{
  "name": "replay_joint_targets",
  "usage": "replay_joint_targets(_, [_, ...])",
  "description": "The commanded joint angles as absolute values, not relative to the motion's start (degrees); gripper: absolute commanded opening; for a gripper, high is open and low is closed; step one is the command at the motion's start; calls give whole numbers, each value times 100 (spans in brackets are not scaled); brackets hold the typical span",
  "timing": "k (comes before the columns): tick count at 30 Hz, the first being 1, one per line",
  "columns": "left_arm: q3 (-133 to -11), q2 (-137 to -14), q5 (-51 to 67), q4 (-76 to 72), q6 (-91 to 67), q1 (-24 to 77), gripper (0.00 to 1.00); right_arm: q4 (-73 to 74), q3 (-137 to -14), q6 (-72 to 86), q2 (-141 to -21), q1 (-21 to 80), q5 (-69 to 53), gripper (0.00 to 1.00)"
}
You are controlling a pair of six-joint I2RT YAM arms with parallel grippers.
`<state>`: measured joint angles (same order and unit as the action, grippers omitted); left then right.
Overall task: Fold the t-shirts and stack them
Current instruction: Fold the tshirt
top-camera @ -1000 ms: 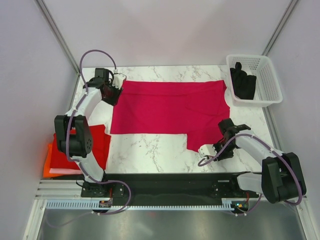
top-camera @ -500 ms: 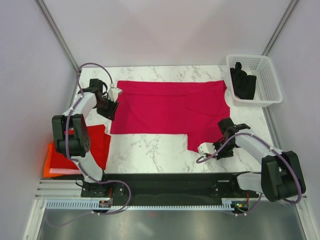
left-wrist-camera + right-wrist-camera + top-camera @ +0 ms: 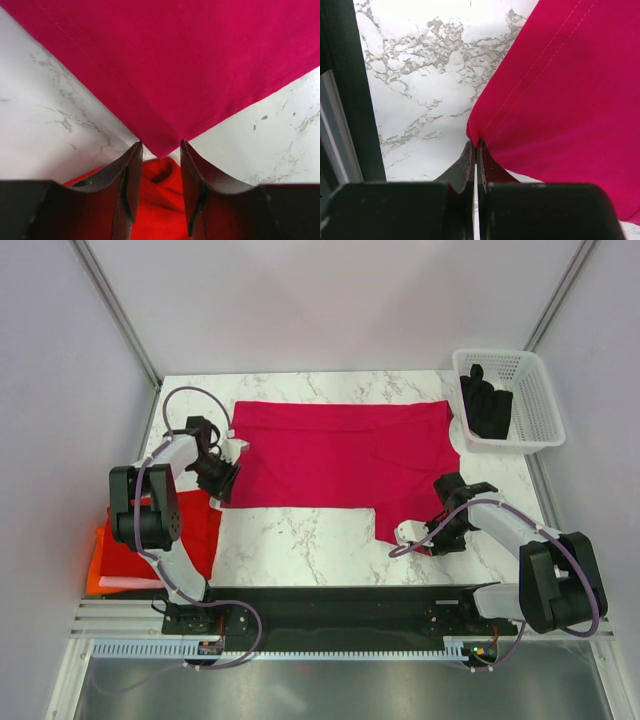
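Since a fold wants both near corners raised together, the right gripper [image 3: 474, 150] is pinched fully closed on a hem corner of the shirt [image 3: 340, 452], the cloth bunching just above its tips. That corner belongs to the flap at 5 o'clock of the spread cloth. The left gripper [image 3: 161, 162] stands partly open and holds nothing. The shirt's 8 o'clock corner points into the gap between its fingers [image 3: 130, 175], which appear placed to close on it. From both grippers the crimson shirt runs flat toward 12 o'clock over the table [image 3: 300, 545]. A red pile [image 3: 198, 525], probably the stack to build on, lies at the table's 8 o'clock just beside the left gripper, with an orange shirt [image 3: 95, 575] under it. A basket [image 3: 538, 430] sits at 2 o'clock, right beside the shirt.
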<state>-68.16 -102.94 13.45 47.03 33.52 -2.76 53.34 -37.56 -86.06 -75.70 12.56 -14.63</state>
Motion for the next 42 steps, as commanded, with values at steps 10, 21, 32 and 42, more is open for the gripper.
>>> replay_joint_targets(10, [-6618,-10643,1371,4553,3401,-255,38,4992,-3832,-8552,-7778,1266,-1397,0])
replay_joint_targets(21, [-6618,-10416,1564,4684,3419,-167,2,4676,-3884,-7851,-7734,1239,-1389,0])
replay_joint_targets(32, [-7944,-10327,1714,5317,3401,-167,2,4316,-5677,-6057,-7813,554,-1767,0])
replay_joint_targets(42, [-9131,-10906,1802,5581,3366,-167,2,3736,-7346,-4652,-8656,457,-1477,0])
